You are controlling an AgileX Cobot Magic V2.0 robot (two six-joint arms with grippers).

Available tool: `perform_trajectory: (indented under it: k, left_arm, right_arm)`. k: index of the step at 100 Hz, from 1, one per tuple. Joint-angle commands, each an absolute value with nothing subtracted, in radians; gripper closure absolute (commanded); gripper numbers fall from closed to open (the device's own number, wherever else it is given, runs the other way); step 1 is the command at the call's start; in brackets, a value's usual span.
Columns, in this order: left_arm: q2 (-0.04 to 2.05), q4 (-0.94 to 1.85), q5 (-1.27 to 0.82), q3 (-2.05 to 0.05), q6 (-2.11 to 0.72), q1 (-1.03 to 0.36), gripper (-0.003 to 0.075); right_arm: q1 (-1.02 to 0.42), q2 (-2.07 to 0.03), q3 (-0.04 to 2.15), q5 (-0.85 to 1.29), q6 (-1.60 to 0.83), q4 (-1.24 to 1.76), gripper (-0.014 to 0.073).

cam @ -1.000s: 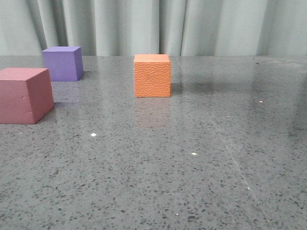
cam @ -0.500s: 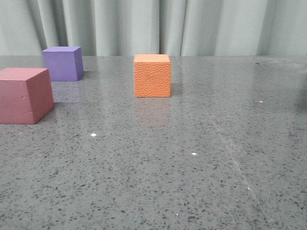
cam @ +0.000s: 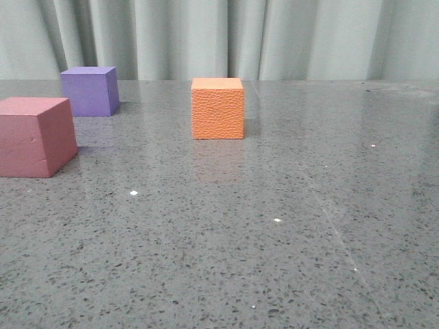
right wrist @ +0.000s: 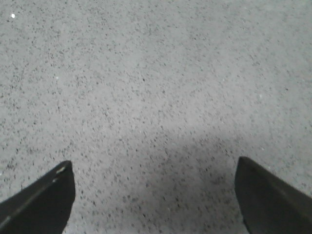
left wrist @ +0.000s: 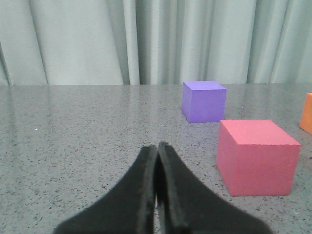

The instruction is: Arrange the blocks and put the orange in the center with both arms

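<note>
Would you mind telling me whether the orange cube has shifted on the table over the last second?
No. The orange cube sits in the same spot, keeping its place relative to the purple cube and the white speck.

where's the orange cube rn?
Front view: the orange cube stands alone on the table, near mid-width toward the curtain, right of the purple cube and dusty pink cube, touching neither.

Table (cam: 288,226): grey speckled stone-look top, polished, glossy w/ faint block reflections. Orange cube (cam: 217,108): foam-like, front face pebbled, rough, matt. Pink cube (cam: 36,136): matt, smooth-ish, faint crease on front. Purple cube (cam: 89,90): matt, smooth. Curtain (cam: 219,38): pale cloth, soft pleats. Left gripper (left wrist: 157,195) & right gripper (right wrist: 155,195): black, matt fingers
</note>
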State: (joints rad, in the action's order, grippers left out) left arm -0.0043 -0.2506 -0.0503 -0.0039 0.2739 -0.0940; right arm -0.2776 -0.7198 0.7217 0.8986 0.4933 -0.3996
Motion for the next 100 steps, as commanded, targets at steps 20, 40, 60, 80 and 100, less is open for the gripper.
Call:
perform_trajectory:
  k: [20, 40, 60, 80, 100]
  left_arm:
    - [-0.036, -0.245, 0.025, 0.049, 0.284, -0.091, 0.0739]
    - [-0.036, -0.245, 0.025, 0.049, 0.284, -0.091, 0.0739]
    - [-0.036, -0.245, 0.025, 0.049, 0.284, -0.091, 0.0739]
    - [-0.036, -0.245, 0.025, 0.049, 0.284, -0.091, 0.0739]
    - [-0.036, -0.245, 0.025, 0.049, 0.284, -0.091, 0.0739]
  right_arm:
    - [-0.270, -0.531, 0.652, 0.858, 0.485, -0.436, 0.0422]
    - [-0.270, -0.475, 0.652, 0.877, 0.485, -0.436, 0.0657]
    - [-0.270, -0.474, 0.652, 0.901, 0.485, -0.436, 0.0658]
    - [-0.270, -0.474, 0.652, 0.900, 0.485, -0.436, 0.0660]
    - [-0.270, -0.473, 0.652, 0.898, 0.485, -0.441, 0.0661]
